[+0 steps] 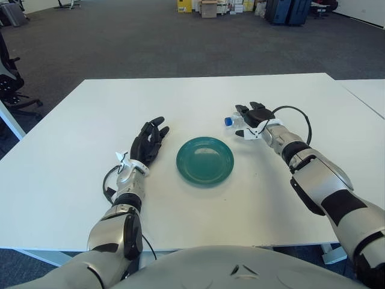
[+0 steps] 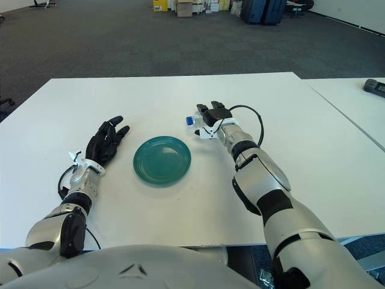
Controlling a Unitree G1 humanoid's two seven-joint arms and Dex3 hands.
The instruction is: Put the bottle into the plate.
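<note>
A small clear bottle with a blue cap (image 1: 230,121) lies on the white table (image 1: 180,96), just beyond and to the right of the round green plate (image 1: 205,160). My right hand (image 1: 252,119) is on the bottle, dark fingers open around its body, with the cap sticking out to the left; most of the bottle is hidden by the hand. It also shows in the right eye view (image 2: 212,119). The plate holds nothing. My left hand (image 1: 148,142) shows left of the plate, fingers spread and holding nothing.
A second white table (image 1: 368,93) adjoins at the right, with a dark object (image 2: 375,87) on it. An office chair (image 1: 9,84) stands at the far left. Boxes and cases (image 1: 240,7) stand far back on the carpet.
</note>
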